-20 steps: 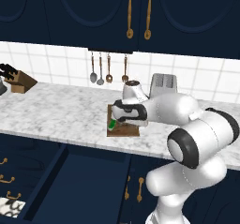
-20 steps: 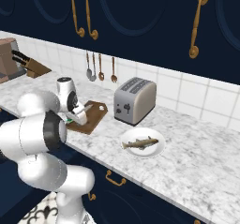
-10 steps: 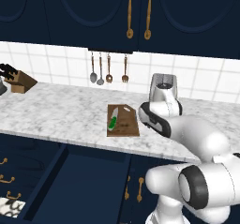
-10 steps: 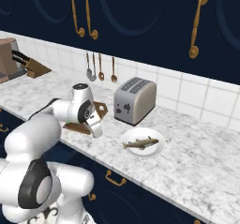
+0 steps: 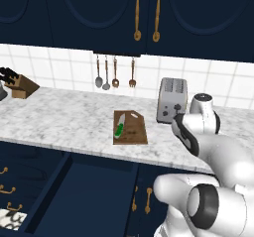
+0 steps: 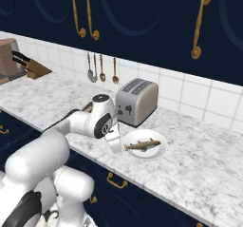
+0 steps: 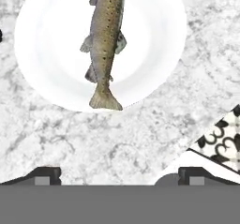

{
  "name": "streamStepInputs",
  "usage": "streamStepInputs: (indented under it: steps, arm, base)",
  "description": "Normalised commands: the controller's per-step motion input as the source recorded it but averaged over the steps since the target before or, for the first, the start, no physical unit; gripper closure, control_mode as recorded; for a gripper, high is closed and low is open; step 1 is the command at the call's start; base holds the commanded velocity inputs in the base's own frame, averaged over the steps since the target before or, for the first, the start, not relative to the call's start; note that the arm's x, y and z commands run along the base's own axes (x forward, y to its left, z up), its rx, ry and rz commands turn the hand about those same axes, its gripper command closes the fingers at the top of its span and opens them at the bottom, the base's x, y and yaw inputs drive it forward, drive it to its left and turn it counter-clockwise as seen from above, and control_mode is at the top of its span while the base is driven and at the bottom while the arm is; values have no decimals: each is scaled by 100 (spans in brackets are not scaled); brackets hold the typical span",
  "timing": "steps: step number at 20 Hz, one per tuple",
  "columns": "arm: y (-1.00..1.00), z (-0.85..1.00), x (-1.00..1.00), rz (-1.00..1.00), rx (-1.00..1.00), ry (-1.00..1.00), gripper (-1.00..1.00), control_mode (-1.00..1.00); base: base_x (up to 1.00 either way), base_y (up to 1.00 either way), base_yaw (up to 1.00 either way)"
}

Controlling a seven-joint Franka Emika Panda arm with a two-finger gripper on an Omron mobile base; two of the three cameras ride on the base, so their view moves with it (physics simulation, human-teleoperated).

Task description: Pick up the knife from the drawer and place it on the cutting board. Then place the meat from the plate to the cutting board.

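Fish (image 7: 107, 40) lies on the white plate (image 7: 164, 45); my tool (image 7: 120, 176) is spread open, empty, above the marble surface (image 7: 70, 143).

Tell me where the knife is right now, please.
In the left base view, the green-handled knife lies on the left part of the cutting board, which sits on the counter to the left of the toaster.
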Motion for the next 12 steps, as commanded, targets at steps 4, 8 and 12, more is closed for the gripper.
streamStepInputs:
  steps: [4, 8, 12]
  arm:
    - [-100, 2, 1, -26, 0, 0, -100, -100]
    - [-100, 7, 15, -22, 0, 0, -100, -100]
    - [-75, 9, 36, -14, 0, 0, -100, -100]
  base:
    - [0, 0, 0]
    - [0, 0, 0]
    - [0, 0, 0]
